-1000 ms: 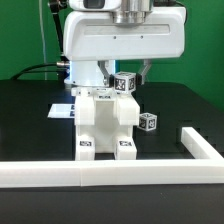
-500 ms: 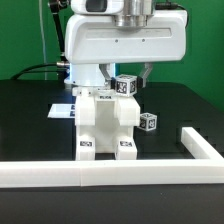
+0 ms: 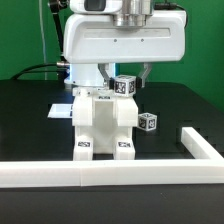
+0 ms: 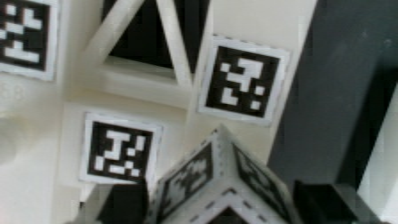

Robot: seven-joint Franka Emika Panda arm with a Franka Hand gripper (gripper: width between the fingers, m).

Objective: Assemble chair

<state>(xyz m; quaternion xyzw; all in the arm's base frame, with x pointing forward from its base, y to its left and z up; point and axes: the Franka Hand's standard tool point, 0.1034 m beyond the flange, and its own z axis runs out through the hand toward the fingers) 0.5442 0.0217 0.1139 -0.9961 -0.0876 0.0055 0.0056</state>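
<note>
Chair (image 3: 105,122) unmoved in exterior view; end effector (image 3: 125,80) astride its top, grip unclear.

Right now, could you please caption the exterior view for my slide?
Fingers down at a part-built white chair, a tagged cube standing nearby.

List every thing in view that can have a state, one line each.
end effector: low over the chair, fingers on either side of a cube; whether it grips is unclear.
partly built chair: lying on the table.
upper cube: at the chair's top, between the fingers.
loose cube: resting on the table at the exterior view's right of the chair.
marker board: lying flat.
</note>
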